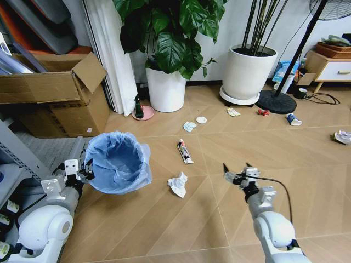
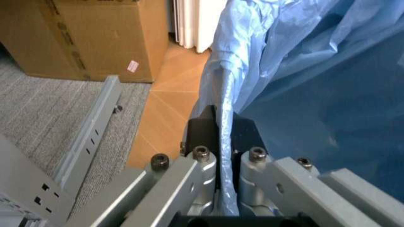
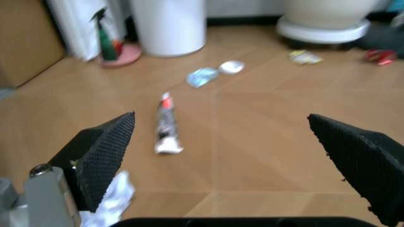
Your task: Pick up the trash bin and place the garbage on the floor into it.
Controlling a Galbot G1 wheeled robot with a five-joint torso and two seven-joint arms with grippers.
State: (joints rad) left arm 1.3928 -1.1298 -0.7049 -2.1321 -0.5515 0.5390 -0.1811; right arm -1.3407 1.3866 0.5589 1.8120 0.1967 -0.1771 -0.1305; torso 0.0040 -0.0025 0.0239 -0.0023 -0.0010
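**Left gripper clamps the bin's rim, litter spread over the floor**

While the right gripper (image 1: 237, 171) hangs above the light tan herringbone wooden floor (image 1: 164, 230) with its black fingers (image 3: 104, 156) spread wide apart and nothing between them, the left gripper (image 1: 86, 171) is closed on the near rim of the small round dark trash bin lined with a crinkly light blue plastic bag (image 1: 118, 160). In the left wrist view the two dark pads (image 2: 203, 124) pinch the rim together with a fold of the blue bag.

The bin sits at the robot's left, tilted so its mouth faces up and toward the head camera; whether its base touches the floor cannot be told.

A crumpled white paper wad (image 1: 177, 184) lies just to the right of the bin, between the two grippers. Beyond it lies a flattened white tube with a red end (image 1: 185, 151), which the right wrist view shows ahead of the open fingers. Farther off lie a pale blue-white wrapper (image 1: 189, 126) and, just beside it, a white round lid (image 1: 202, 119). Near the large white plant pot (image 1: 248, 73) rest a yellowish packet (image 1: 233, 112) and a small red packet (image 1: 264, 112). A brown cardboard box (image 1: 55, 96) stands behind the bin.
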